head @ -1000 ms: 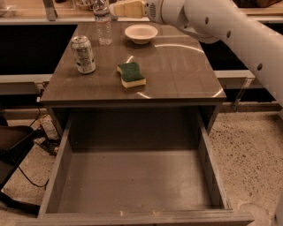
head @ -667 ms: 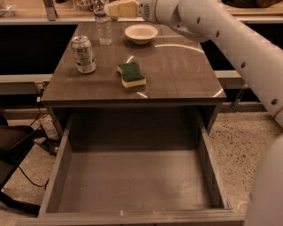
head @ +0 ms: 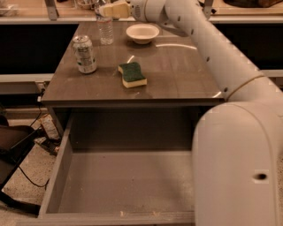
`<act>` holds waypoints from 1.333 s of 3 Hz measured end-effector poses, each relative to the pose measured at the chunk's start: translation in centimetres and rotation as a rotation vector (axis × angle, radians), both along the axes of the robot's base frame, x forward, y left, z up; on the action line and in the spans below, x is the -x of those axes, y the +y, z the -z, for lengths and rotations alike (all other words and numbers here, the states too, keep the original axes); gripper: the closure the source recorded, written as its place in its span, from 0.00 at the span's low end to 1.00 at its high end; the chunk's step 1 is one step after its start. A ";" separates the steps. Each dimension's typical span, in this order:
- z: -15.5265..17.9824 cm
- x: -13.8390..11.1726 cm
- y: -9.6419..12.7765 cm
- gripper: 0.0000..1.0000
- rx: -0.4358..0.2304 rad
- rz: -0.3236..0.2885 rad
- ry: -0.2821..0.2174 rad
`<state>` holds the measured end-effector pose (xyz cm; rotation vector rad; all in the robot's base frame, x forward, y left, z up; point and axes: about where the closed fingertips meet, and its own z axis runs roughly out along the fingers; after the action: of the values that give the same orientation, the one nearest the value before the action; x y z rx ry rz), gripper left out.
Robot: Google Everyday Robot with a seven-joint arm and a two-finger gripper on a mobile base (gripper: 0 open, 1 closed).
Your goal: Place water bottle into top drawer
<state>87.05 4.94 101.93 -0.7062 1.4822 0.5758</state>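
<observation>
The water bottle (head: 105, 30) is small, clear and ribbed, and stands upright at the far left of the table top (head: 177, 70). My gripper (head: 107, 9) reaches in from the right along the table's far edge. It is at the bottle's top, which it hides. The top drawer (head: 128, 185) is pulled out wide below the table's front edge. It is grey and deep, and nothing lies in it. The arm's big white body covers the drawer's right side.
A silver-green soda can (head: 85, 54) stands left on the table, in front of the bottle. A green and yellow sponge (head: 132, 74) lies mid-table. A white bowl (head: 142, 33) sits at the back, right of the bottle. Cables and a dark object lie on the floor at left.
My gripper has moved left along the far edge, from beside the bowl to the bottle's top. The arm has swung with it and now fills the right foreground.
</observation>
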 end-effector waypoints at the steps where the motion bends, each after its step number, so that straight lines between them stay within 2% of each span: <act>1: 0.1 -2.3 1.1 0.00 0.050 0.044 0.019; 2: 0.5 -2.9 2.3 0.00 0.090 0.099 0.048; 3: 2.5 -3.0 4.3 0.00 0.126 0.134 0.110; 4: 2.7 -3.0 4.5 0.00 0.124 0.130 0.113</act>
<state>90.04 9.44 99.28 -0.6757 1.6667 0.4327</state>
